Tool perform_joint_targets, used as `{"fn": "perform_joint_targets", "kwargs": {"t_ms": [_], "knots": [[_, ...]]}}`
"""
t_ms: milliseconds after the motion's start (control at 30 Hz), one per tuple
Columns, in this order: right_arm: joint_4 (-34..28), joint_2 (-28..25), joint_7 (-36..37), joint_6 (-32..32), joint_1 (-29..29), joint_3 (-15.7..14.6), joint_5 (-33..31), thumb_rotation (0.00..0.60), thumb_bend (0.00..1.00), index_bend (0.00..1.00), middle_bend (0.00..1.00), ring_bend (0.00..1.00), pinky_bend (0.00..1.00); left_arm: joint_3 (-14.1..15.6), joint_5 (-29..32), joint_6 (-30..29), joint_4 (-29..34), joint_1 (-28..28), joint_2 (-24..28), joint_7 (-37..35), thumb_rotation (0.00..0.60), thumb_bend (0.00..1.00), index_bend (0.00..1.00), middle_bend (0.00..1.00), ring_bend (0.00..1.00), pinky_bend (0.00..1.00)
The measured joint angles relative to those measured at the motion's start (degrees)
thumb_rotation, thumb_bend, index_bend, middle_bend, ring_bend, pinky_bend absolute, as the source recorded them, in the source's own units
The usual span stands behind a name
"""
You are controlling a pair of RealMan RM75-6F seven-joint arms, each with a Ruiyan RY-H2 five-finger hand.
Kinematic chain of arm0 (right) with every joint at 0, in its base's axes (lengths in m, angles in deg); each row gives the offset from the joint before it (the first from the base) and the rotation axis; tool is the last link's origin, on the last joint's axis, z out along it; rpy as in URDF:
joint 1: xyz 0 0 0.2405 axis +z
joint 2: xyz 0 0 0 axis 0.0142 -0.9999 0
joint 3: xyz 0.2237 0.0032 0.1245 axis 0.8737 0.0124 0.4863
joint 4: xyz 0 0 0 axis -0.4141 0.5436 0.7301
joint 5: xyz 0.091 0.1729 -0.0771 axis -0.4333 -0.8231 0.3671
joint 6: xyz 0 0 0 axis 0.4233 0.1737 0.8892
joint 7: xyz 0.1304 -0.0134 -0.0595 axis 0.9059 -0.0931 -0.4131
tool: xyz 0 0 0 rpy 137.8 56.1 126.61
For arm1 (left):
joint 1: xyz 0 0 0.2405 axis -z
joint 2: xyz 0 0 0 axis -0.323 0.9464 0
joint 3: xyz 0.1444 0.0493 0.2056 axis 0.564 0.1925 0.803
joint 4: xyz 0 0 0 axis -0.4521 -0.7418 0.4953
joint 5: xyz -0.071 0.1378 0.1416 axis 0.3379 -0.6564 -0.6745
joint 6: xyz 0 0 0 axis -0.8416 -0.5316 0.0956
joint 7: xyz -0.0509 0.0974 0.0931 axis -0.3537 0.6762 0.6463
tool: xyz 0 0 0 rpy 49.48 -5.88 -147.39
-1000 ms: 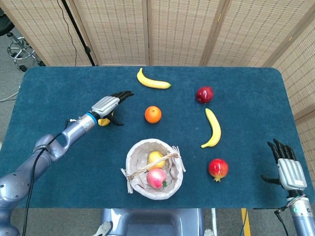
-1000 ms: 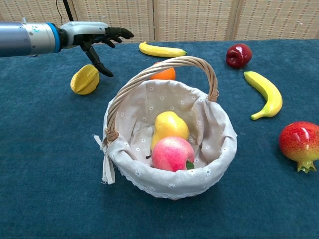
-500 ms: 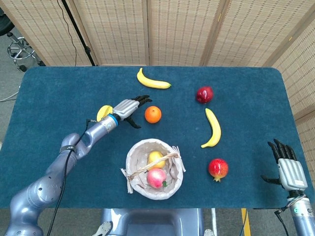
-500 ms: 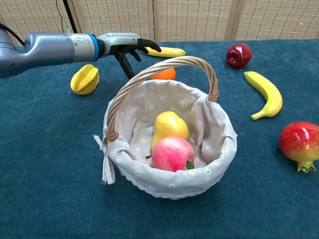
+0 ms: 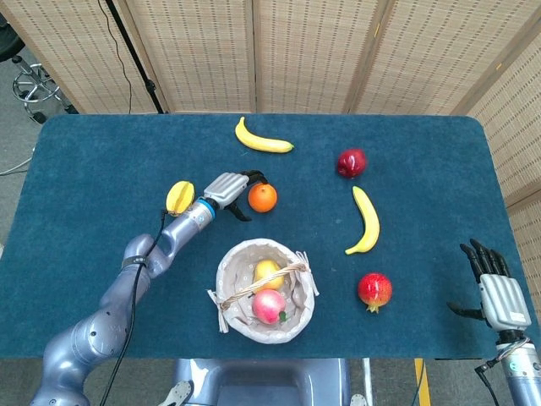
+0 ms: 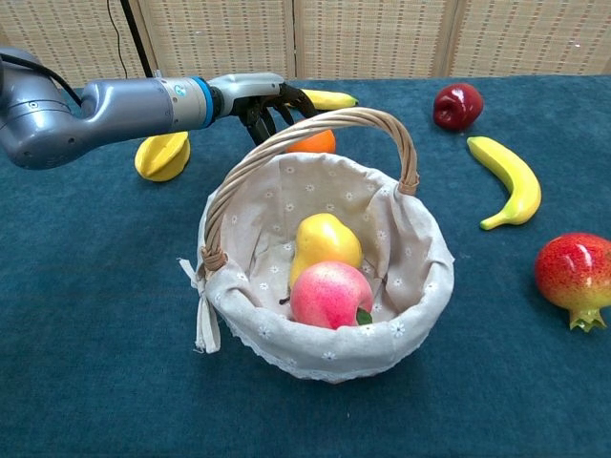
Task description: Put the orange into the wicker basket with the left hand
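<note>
One second has carried the left hand across to the round orange; fingers spread around its nine-o'clock side, grasp unconfirmed, ready to close.

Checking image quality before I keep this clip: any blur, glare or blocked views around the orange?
Head view: evenly lit, sharp, soft shadows only; the round orange and left hand show clearly. Chest view: also sharp and glare-free, but the lined wicker basket's arched handle crosses the orange, hiding much of it.
</note>
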Motion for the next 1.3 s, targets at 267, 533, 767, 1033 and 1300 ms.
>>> {"fn": "perform_joint_targets", "kwargs": {"t_ms": [267,533,767,1033,1300], "knots": [[-1.50,-0.99,0.82,1.30,-0.36,-0.49,1.62,0.600,0.00,0.02,0.00,0.00,0.00,-1.50,2.23,0.09,-2.09,-0.53,-2.03,3.76,0.600,0.50,0.64,0.52,0.48,0.48],[-1.68,-1.44,2.16,0.92,-0.26,-0.91,2.07,0.600,0.00,0.02,0.00,0.00,0.00,-3.35,4.53,-1.91,-2.51,-1.18,-2.44,7.40,0.600,0.50,0.64,0.53,0.49,0.48],[-1.16,-1.14,2.47,-0.10,0.08,-0.98,1.62,0.600,0.00,0.02,0.00,0.00,0.00,-4.81,5.82,-9.56,-0.79,-2.03,1.04,8.47,0.600,0.50,0.64,0.53,0.49,0.48],[-0.77,-0.85,2.77,-0.84,0.40,-1.00,1.27,0.600,0.00,0.02,0.00,0.00,0.00,-5.87,6.26,-19.39,10.40,-4.22,11.18,7.16,0.600,0.50,0.64,0.53,0.49,0.48],[-0.45,-0.69,3.46,-1.44,0.64,-1.14,1.24,0.600,0.00,0.02,0.00,0.00,0.00,-7.01,7.39,-23.47,34.20,-7.70,24.14,8.54,0.600,0.50,0.64,0.53,0.49,0.48]]}}
